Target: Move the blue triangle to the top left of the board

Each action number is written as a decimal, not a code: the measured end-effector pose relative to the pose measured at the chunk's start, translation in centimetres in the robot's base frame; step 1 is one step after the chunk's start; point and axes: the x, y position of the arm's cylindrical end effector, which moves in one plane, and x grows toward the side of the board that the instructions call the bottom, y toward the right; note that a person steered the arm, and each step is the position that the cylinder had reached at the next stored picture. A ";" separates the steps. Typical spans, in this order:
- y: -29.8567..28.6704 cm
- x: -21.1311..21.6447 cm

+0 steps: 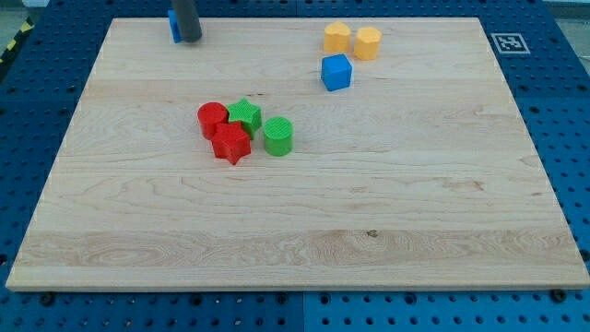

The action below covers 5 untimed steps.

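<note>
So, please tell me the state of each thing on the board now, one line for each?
my tip: at the view's top left, touching the blue triangle
blue triangle: mostly hidden behind the rod
blue cube: alone
two yellow blocks: side by side
red and green blocks: clustered together

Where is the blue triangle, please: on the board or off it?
On the board: the blue triangle sits near the wooden board top edge, mostly hidden behind my tip.

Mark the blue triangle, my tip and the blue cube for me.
blue triangle [172, 28]: camera view, its visible left sliver beside the rod.
my tip [189, 39]: camera view, the rod's lower end.
blue cube [336, 72]: camera view, its front face.
</note>
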 end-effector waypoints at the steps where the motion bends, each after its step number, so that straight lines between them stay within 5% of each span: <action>1: -1.7 0.0; 5: 10.0 5.3</action>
